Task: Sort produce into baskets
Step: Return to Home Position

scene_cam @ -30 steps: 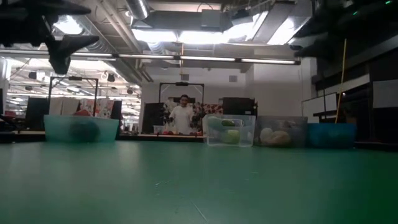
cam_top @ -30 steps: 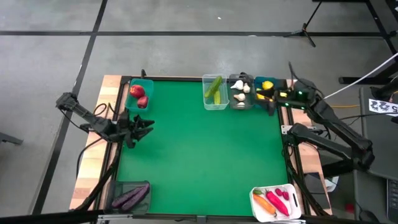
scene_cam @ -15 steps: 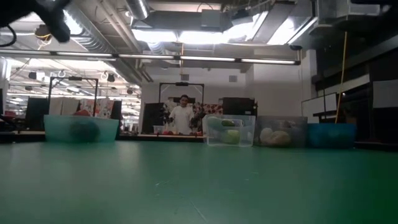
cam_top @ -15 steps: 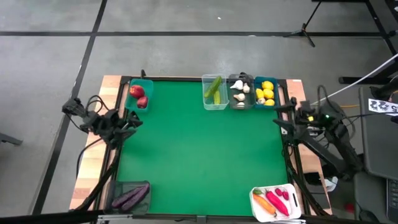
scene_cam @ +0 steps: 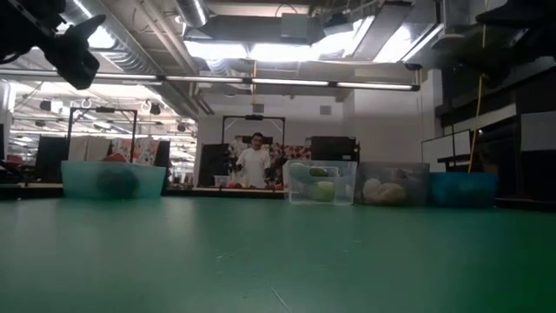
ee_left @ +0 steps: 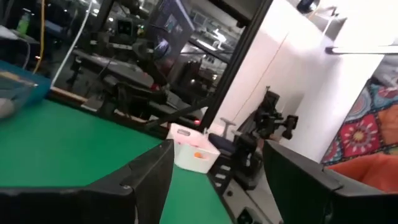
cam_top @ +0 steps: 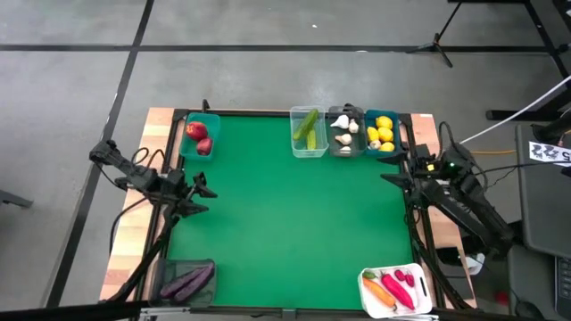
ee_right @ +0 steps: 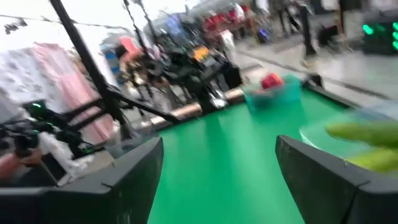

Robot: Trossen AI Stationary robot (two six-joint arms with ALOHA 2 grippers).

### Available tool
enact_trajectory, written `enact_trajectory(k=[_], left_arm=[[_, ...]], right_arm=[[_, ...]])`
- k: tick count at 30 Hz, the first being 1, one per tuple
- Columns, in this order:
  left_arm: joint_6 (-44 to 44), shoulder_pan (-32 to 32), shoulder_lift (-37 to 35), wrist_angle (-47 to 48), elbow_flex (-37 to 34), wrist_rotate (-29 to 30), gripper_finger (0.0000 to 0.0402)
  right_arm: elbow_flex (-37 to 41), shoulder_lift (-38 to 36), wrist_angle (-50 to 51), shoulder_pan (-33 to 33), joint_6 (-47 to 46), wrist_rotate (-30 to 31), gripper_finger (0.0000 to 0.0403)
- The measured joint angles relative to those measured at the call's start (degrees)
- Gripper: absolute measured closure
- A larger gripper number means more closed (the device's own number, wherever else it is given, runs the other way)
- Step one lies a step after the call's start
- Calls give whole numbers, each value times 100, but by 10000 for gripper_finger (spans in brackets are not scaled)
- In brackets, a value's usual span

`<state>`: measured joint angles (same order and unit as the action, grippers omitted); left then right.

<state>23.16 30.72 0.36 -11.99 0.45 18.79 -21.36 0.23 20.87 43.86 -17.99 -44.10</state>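
All produce lies in baskets. Along the far edge stand a teal basket (cam_top: 200,135) with red apples, a clear one (cam_top: 309,132) with cucumbers, a dark grey one (cam_top: 345,132) with garlic and a teal one (cam_top: 382,132) with lemons. Eggplants fill the dark grey basket (cam_top: 189,280) at the near left. A carrot and peppers fill the white basket (cam_top: 395,290) at the near right. My left gripper (cam_top: 201,193) hangs open at the table's left edge, holding nothing. My right gripper (cam_top: 393,168) hangs open at the right edge, near the lemon basket, also holding nothing.
The green mat (cam_top: 285,214) lies bare between the baskets. In the low view the far baskets (scene_cam: 320,183) line the far edge, and a person (scene_cam: 254,161) stands well behind the table. A wooden border (cam_top: 134,232) and the arm bases flank the mat.
My right gripper has drawn back from over the lemon basket toward the table's right and near side, turning inward; it stays open. My left gripper pulled toward the left edge, then swung back out over the mat's edge, turned a little.
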Motion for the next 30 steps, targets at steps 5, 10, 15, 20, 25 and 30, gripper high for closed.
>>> enact_trajectory(k=[5, 10, 15, 20, 25, 30], left_arm=[[-438, -2, -9, -22, 8, -7, 161], [-881, -2, -9, -16, 9, -27, 161], [-1134, -2, -9, -16, 9, -22, 161], [-1116, -2, -9, 63, 9, 1, 161], [-977, -2, -7, 282, 9, 81, 161], [-979, -2, -7, 517, 7, 229, 161]], right_arm=[[698, 0, -1474, 0, -574, -201, 93], [1442, -3, -2553, -78, -866, -147, 93], [2062, -4, -3189, -767, -820, 274, 93], [2067, -2, -2603, -1806, -228, 1302, 93], [2076, 29, -2527, -2895, 91, 2140, 93], [2082, 98, -2413, -3751, 474, 3080, 93]])
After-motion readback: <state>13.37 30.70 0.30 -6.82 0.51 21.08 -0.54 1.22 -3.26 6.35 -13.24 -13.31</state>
